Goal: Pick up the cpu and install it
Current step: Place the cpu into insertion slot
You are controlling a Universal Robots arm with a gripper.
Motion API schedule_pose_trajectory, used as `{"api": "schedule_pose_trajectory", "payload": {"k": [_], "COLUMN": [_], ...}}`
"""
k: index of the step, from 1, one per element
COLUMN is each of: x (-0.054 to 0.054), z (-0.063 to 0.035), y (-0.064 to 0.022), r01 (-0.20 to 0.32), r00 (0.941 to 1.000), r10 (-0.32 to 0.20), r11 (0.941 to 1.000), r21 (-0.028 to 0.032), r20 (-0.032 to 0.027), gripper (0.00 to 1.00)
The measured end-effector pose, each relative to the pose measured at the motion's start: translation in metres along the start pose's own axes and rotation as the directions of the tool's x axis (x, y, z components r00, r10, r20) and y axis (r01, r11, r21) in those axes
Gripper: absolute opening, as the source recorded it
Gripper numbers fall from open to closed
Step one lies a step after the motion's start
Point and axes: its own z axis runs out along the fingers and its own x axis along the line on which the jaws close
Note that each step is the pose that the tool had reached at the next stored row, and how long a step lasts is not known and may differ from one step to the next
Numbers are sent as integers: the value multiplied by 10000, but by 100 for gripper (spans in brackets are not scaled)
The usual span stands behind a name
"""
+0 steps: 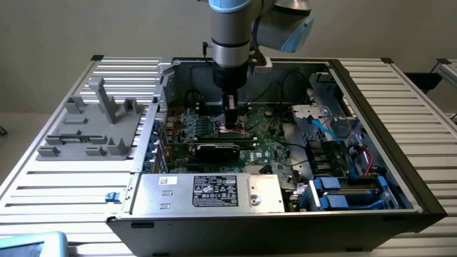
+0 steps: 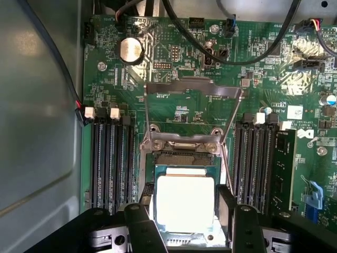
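Exterior view: soft, even room light. Slatted table (image 1: 64,182) pale and bright at exterior view's left. Computer case (image 1: 286,225) dark outside, interior dim and shadowed.
Wrist view: strong light near camera. cpu (image 2: 185,203) top washed out almost white by glare. Coin cell (image 2: 130,50) glints. Motherboard (image 2: 189,105) evenly lit. Case wall (image 2: 37,132) grey, faint sheen.

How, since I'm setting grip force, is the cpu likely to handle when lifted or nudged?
The cpu is a small flat square with a metal top, so probably stiff and light. That top glares bright, suggesting a smooth, possibly slippery face. Held between my fingers just over the socket below the raised metal frame, it shouldn't roll or tip, but sideways shoves might harm the socket.
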Motion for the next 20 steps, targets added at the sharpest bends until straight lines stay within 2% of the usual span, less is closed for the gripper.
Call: {"api": "schedule_pose_trajectory", "payload": {"k": [6, 8, 12, 16, 20], "x": [11, 11, 11, 16, 45], "z": [64, 70, 73, 76, 82], "y": [0, 2, 12, 38, 40], "r01": [-4, -4, -3, -5, -6], "r00": [10000, 10000, 10000, 10000, 9999], "r10": [4, 4, 4, 4, 2], "r11": [9998, 9996, 9996, 9996, 9996], "r21": [222, 270, 285, 292, 297], "r20": [-8, -6, -6, 24, 124], "gripper": [56, 56, 56, 56, 56]}}
